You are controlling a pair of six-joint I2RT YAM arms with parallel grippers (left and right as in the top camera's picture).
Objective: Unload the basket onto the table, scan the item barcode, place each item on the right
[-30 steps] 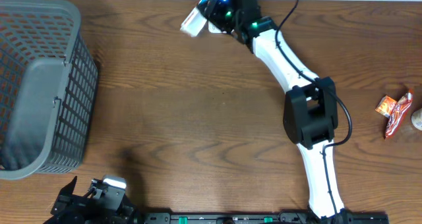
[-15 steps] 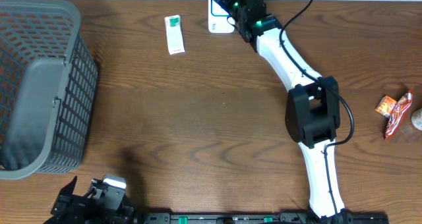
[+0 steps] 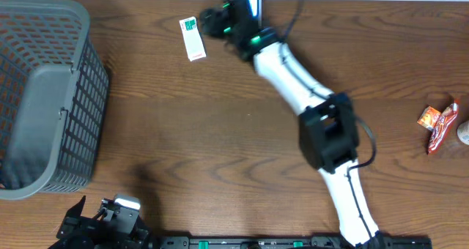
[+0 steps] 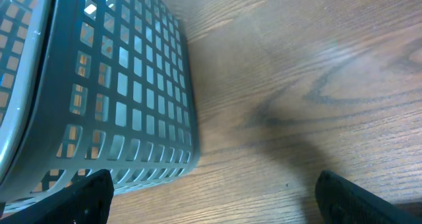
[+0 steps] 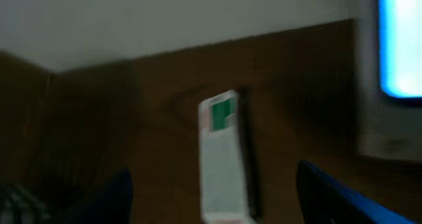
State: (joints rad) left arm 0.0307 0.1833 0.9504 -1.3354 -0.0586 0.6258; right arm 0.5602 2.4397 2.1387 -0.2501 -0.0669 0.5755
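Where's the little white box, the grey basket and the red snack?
white box (image 3: 192, 39), overhead view, middle of its top
grey basket (image 3: 89, 117), overhead view, its side wall
red snack (image 3: 444, 128), overhead view, wrapper's middle

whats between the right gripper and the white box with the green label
Only a short stretch of bare table separates the right gripper from the white box, seen in the overhead view.

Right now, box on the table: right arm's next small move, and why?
Probably ease the right gripper forward and down over the white box. Its fingers stand open and empty, and the wrist view shows the box flat on the table, roughly centred between them.
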